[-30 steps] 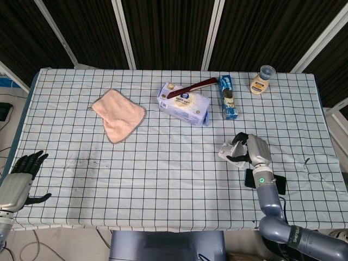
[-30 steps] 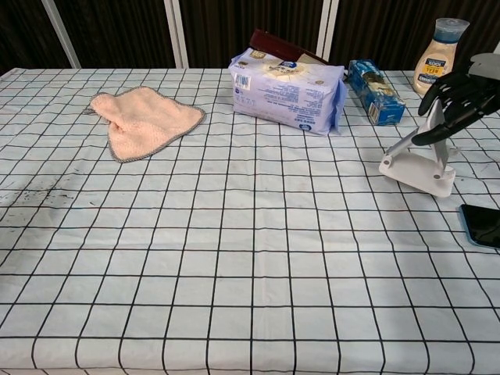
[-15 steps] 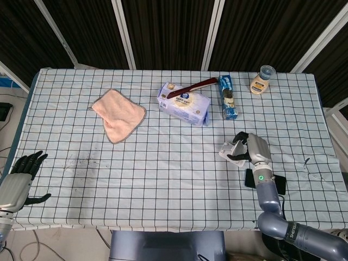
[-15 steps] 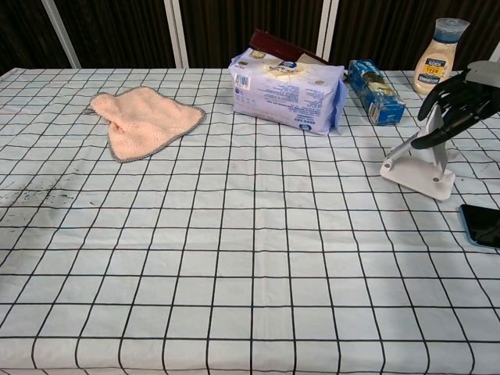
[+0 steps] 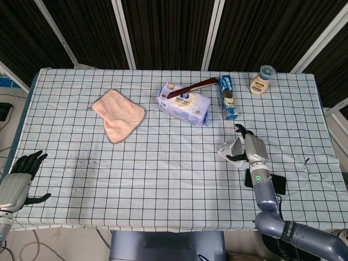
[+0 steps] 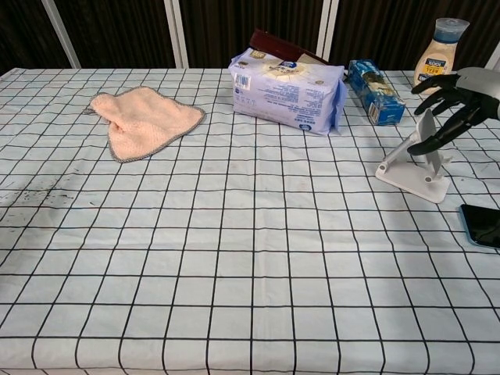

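A white phone stand (image 5: 230, 150) (image 6: 412, 165) stands on the checked tablecloth at the right. My right hand (image 5: 252, 149) (image 6: 459, 95) hovers right beside it with its fingers spread apart; the thumb lies against the stand's tilted plate and the other fingers are lifted off it. Below that hand's wrist a dark phone (image 5: 278, 184) (image 6: 481, 225) lies flat. My left hand (image 5: 19, 181) hangs off the table's front left corner, fingers apart and holding nothing; it shows in the head view only.
At the back lie a pink cloth (image 5: 119, 115), a blue-white wipes pack (image 5: 185, 103) with a dark red stick (image 5: 191, 87) across its top, a blue biscuit pack (image 5: 228, 97) and a sauce bottle (image 5: 263, 79). A dark smudge (image 5: 81, 160) marks the cloth at front left.
My right hand's fingers have opened away from the stand's plate, which they were wrapped around before. The stand has shifted slightly to the left. The left hand has not moved.
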`<state>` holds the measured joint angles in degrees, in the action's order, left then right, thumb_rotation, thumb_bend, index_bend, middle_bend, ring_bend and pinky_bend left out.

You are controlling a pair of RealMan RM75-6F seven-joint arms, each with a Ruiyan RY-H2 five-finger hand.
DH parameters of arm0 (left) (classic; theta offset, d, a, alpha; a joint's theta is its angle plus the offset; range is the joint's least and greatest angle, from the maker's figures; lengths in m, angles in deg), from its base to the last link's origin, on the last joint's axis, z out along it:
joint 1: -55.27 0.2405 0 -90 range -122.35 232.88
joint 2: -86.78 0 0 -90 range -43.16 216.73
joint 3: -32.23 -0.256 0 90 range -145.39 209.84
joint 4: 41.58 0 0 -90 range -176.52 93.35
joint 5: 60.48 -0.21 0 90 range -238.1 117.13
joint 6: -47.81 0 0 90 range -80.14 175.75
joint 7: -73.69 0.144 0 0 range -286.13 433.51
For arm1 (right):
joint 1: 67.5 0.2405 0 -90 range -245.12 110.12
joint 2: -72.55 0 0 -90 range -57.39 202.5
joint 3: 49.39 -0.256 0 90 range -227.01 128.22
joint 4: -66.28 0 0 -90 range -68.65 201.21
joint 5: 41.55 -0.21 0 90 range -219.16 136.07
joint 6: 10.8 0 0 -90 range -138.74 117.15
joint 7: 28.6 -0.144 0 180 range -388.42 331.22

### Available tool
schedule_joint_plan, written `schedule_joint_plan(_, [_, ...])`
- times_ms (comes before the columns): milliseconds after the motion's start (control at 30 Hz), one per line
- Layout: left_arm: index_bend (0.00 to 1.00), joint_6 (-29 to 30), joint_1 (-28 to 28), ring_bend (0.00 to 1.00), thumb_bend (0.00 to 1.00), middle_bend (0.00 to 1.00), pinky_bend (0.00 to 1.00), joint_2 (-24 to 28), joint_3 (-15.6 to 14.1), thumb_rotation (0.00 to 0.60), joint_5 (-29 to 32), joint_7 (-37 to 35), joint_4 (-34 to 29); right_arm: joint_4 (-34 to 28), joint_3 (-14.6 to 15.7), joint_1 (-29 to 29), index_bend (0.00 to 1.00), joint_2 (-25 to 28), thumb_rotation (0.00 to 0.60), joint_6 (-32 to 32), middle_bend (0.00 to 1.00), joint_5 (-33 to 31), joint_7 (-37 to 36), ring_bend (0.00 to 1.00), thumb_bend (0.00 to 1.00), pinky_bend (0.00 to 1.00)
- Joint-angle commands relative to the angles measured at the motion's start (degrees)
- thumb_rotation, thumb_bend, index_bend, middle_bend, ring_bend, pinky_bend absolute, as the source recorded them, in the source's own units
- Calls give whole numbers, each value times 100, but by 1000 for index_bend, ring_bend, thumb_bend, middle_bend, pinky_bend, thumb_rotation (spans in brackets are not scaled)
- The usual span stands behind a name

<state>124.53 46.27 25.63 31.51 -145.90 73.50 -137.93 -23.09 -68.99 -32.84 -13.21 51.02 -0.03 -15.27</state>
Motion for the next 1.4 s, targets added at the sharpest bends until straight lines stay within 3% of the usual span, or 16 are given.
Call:
schedule_joint_plan(33, [0, 4, 1, 0, 56, 0, 0, 0, 0, 600, -2, -2, 0, -27, 0, -1, 0, 5, 600, 17, 29, 17, -8, 33, 49, 194])
schedule_joint_plan(233, [0, 15, 5, 0, 57, 0, 0, 5, 1, 600, -6, -13, 7, -252, 64, -129, 0, 172, 600, 242, 0, 97, 53, 0, 35, 176])
schedule_joint_plan(500, [0, 52, 19, 0, 56, 0, 0, 11, -2, 600, -32, -11, 46, -1245, 840, -1233, 0, 1474, 600, 1045, 0, 1393, -382, 0, 35, 177])
schedule_joint_plan(900, [0, 212, 62, 0, 59, 0, 0, -84, 19, 600, -76, 366, 142, -1232, 1944, -2479, 1, 2252, 600, 2300, 20, 3274, -722, 23, 69, 195])
schedule_joint_plan(967, [113, 763, 181, 65, 93, 69, 120, -298, 234, 600, -90, 797, 317, -821, 1944, -2737, 117, 2147, 600, 2941, 182, 3752, -867, 165, 136, 345])
schedule_joint_plan(1000, [265, 1012, 219, 212, 138, 227, 294, -435, 316, 600, -160, 943, 447, -690, 1884, -2785, 258, 2059, 600, 3116, 323, 3854, -947, 290, 178, 463])
schedule_joint_plan(1033, [390, 1172, 247, 351, 176, 367, 441, -552, 356, 600, -219, 1020, 564, -575, 1840, -2817, 482, 1980, 600, 3233, 513, 3930, -984, 461, 232, 615])
schedule_joint_plan(1067, [552, 1283, 272, 573, 231, 581, 643, -638, 378, 600, -258, 1049, 656, -464, 1797, -2838, 626, 1911, 600, 3340, 625, 4005, -974, 568, 266, 698])
schedule_joint_plan(1100, [646, 1322, 286, 733, 273, 718, 779, -677, 381, 600, -269, 1053, 699, -391, 1776, -2849, 801, 1867, 600, 3401, 761, 4059, -954, 707, 311, 800])
schedule_joint_plan(1133, [680, 1360, 301, 794, 289, 764, 829, -715, 383, 600, -280, 1051, 738, -289, 1750, -2863, 898, 1802, 600, 3492, 839, 4149, -921, 789, 339, 862])
schedule_joint_plan(1200, [706, 1415, 312, 844, 303, 797, 867, -742, 385, 600, -325, 1089, 797, -157, 1736, -2880, 956, 1721, 600, 3591, 875, 4293, -856, 830, 353, 899])
schedule_joint_plan(1267, [708, 1513, 313, 816, 300, 791, 828, -784, 390, 600, -438, 1131, 906, -22, 1715, -2896, 969, 1647, 600, 3694, 873, 4460, -753, 823, 352, 891])
schedule_joint_plan(1300, [683, 1461, 318, 755, 285, 759, 764, -778, 324, 600, -478, 996, 889, 22, 1785, -2892, 956, 1653, 600, 3655, 834, 4586, -755, 762, 335, 824])
schedule_joint_plan(1333, [583, 1347, 313, 588, 238, 631, 606, -712, 249, 600, -490, 945, 880, 34, 1871, -2892, 838, 1708, 600, 3521, 703, 4617, -742, 612, 288, 654])
schedule_joint_plan(1367, [393, 1230, 299, 352, 163, 405, 391, -636, 199, 600, -472, 968, 863, 6, 1924, -2887, 684, 1777, 600, 3382, 561, 4597, -688, 468, 240, 517])
schedule_joint_plan(1400, [225, 1119, 290, 177, 94, 219, 217, -579, 166, 600, -423, 1032, 841, -29, 1951, -2888, 443, 1825, 600, 3279, 352, 4544, -612, 277, 170, 352])
